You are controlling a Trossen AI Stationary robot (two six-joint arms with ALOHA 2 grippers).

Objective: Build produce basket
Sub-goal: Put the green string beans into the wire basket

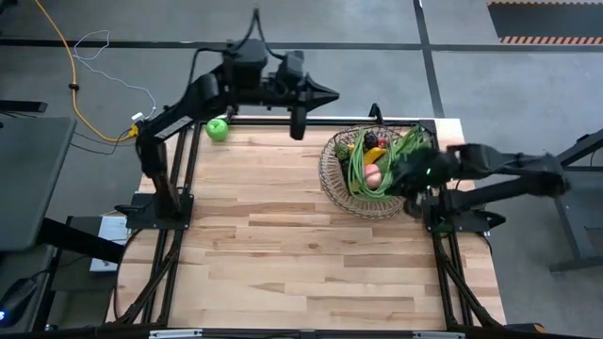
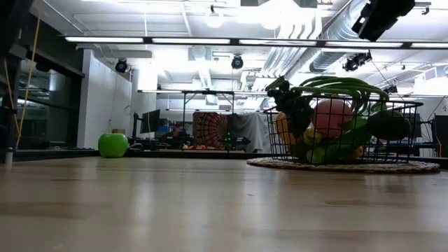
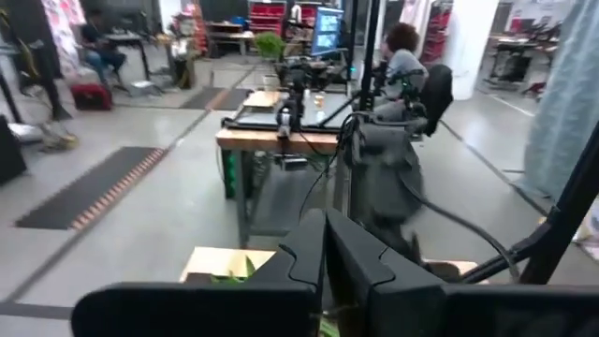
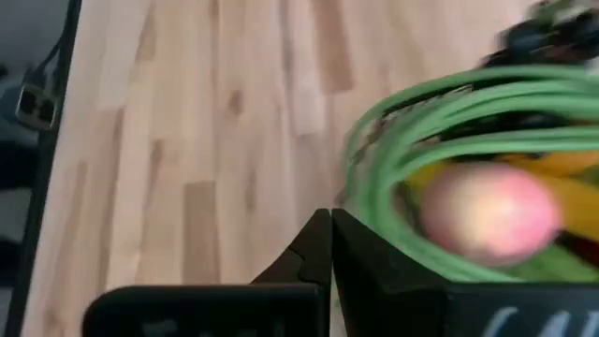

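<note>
The wire basket (image 1: 332, 177) (image 2: 413, 119) stands on a round mat at the table's far right. It holds long green beans (image 1: 363, 174) (image 4: 412, 122), a pink peach (image 1: 373, 173) (image 4: 487, 211), a yellow piece and leafy greens (image 1: 410, 141). A green apple (image 1: 218, 129) (image 2: 113, 145) rests alone on the table near the far left edge. My right gripper (image 1: 403, 177) (image 4: 329, 245) hovers shut over the basket's right side, just above the beans and the peach. My left gripper (image 1: 330, 94) (image 3: 326, 257) is shut and empty, raised beyond the far edge and pointing level into the room.
Bare wooden tabletop (image 1: 283, 245) spreads across the near half and the left side. The arm bases (image 1: 160, 202) (image 1: 457, 221) stand at the left and right edges. People sit at desks in the room beyond (image 3: 402, 56).
</note>
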